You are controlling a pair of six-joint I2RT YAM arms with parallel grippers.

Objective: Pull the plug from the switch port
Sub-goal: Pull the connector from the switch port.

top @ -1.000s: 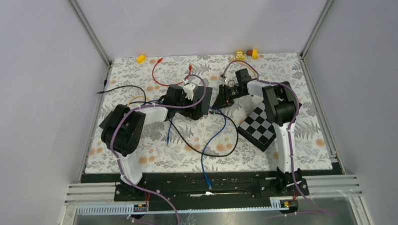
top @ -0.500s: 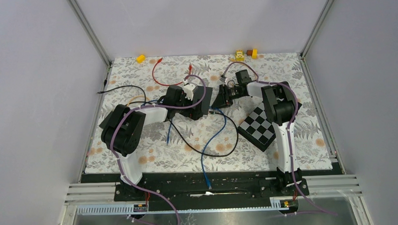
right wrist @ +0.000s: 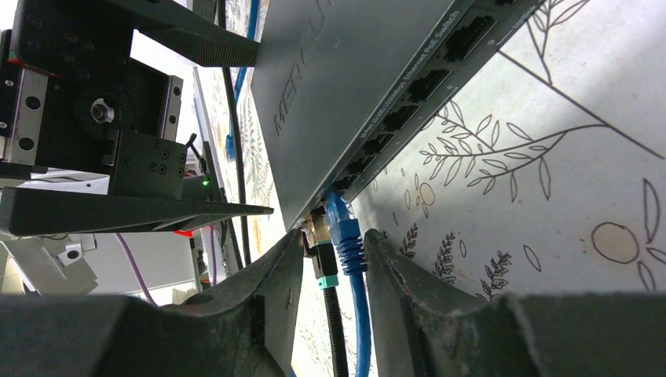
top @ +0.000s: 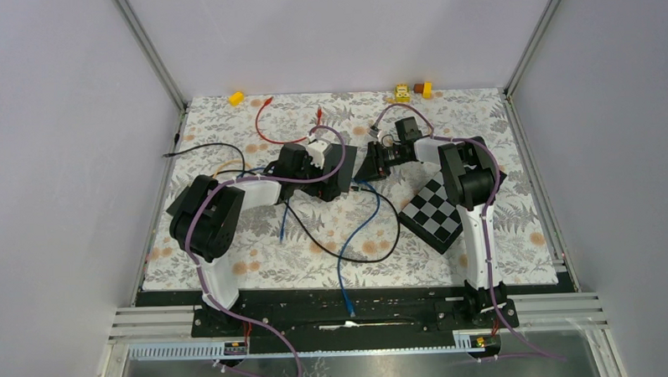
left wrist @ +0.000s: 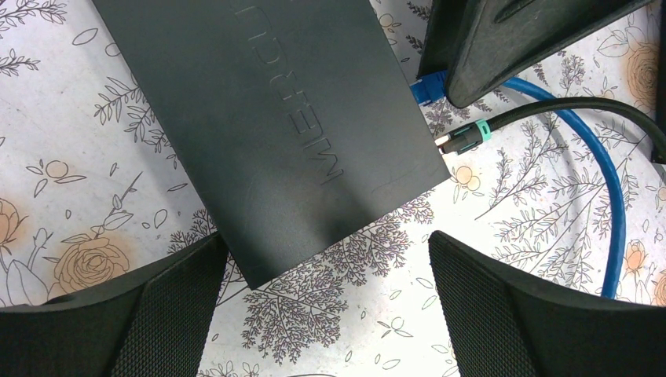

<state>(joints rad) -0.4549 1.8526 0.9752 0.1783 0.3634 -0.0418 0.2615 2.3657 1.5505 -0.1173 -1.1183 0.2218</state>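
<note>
The switch [left wrist: 275, 118] is a flat dark box on the floral mat, its port row [right wrist: 408, 110] facing my right gripper. A blue plug [right wrist: 345, 236] and a black plug with a teal ring [right wrist: 323, 259] sit side by side in the end ports. My right gripper [right wrist: 336, 236] lies low at the ports, and its part-open jaws stand on both sides of the two plugs. My left gripper [left wrist: 328, 243] hovers open above the switch's near corner, with that corner and some mat between its fingers. In the top view, the left gripper [top: 330, 168] covers most of the switch, and the right gripper [top: 378, 163] is beside it.
A blue cable [top: 357, 230] and a black cable [top: 387, 241] loop from the switch toward the near edge. A checkered board [top: 436, 210] lies under the right arm. A red wire [top: 261, 124] and yellow blocks [top: 236, 98] [top: 426, 89] lie at the back, and walls enclose the mat.
</note>
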